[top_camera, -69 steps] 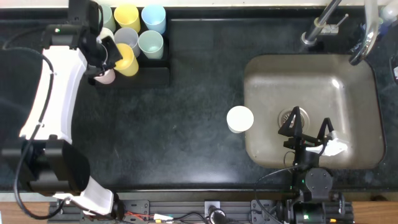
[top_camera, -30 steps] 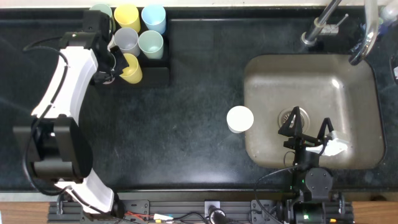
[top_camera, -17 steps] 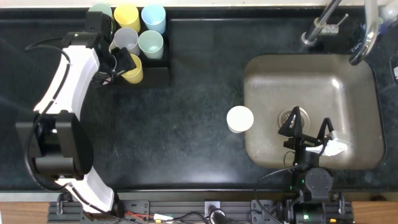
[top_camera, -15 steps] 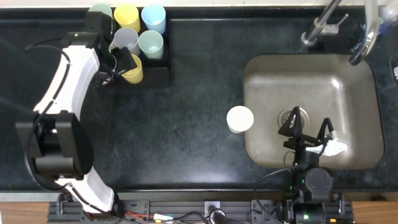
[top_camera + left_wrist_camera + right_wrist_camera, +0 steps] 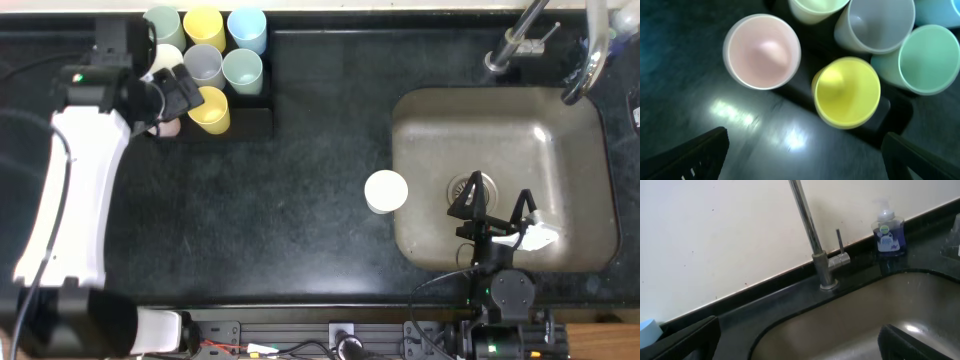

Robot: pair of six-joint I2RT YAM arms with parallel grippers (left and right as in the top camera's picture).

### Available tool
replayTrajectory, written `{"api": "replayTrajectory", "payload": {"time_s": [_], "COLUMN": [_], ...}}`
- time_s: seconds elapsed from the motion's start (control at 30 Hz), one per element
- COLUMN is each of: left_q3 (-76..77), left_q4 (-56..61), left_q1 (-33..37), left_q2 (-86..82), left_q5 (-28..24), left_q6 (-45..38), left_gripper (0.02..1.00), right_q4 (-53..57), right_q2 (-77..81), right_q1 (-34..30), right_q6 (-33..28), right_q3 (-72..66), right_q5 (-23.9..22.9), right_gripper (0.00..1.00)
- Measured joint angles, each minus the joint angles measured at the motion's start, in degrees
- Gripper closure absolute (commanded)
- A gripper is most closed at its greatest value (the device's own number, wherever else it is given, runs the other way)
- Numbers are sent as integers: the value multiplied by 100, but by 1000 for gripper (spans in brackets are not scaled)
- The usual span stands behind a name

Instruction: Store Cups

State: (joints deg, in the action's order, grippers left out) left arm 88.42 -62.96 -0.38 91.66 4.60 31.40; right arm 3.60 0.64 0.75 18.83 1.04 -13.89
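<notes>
While open, left claw (image 5: 805,161) above cups (image 5: 846,91)

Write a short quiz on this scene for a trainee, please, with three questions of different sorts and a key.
1. True or false: the white cup stands inside the sink.
2. Choose one. The left hand is: A) open and holds nothing; B) shut on a spoon; C) shut on a plate.
3. Short answer: what is the right hand over?

Key: 1) False: it stands on the countertop, beside the sink. 2) A. 3) The sink.
</notes>
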Motion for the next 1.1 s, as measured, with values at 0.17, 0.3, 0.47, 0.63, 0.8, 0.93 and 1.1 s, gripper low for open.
{"api": "replayTrajectory", "payload": {"time_s": [0.17,0.3,0.47,0.63,0.8,0.93,1.1], "left_q3": [-136,-848,-3062,-5521,-7335,-8148,-8732], "left_q4": [-953,-1204,-1062,1722,6356,8218,7313], "left_q1": [0,0,0,2,0,0,0], "left_q2": [-1097,-3034,-6057,-8172,-9012,-9031,-9077], "left_q5": [260,686,1003,903,240,13,-127], "left_q6": [2,0,2,-321,-2159,-3191,-3692], "left_gripper": [18,18,20,18,18,18,18], "right_q4": [0,-7,-7,-4,-4,-4,-7], "right_q2": [0,-2,-2,0,0,-2,0], "right_q1": [-2,0,0,0,0,0,-2], "right_q6": [2,0,-2,0,2,0,-2], "right_q3": [0,0,0,0,0,0,0], "right_q5": [-2,0,0,-2,-2,-4,-2], "right_gripper": [5,3,3,3,3,3,3]}}
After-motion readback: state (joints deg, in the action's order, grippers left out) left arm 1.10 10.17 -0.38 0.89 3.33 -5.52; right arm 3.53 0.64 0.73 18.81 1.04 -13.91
